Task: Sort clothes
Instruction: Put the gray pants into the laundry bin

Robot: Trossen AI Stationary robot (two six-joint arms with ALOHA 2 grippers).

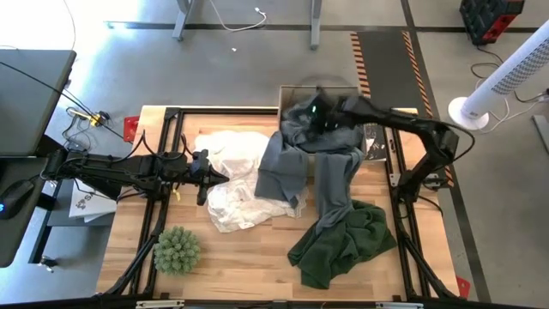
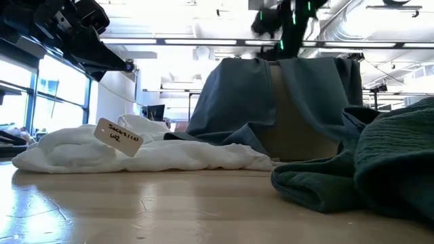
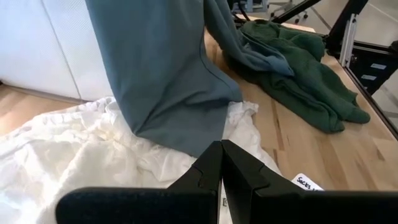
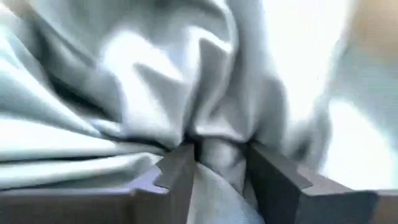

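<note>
mid-release over the box [image 1: 377, 142] at the far edge of the worktop [image 1: 240, 257]: right hand [image 4: 219, 163] spread, grey garment [image 1: 287, 159] bunched between its fingers, draped over the box rim. left hand [image 3: 221, 163] closed, empty, above the white garment [image 1: 236, 184]. next, probably: lifting clear, then going for the grey garment's hanging part.

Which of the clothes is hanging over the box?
The grey-blue fabric garment. It drapes over the cardboard box at the table's back; the white garment and dark green garment lie flat.
</note>
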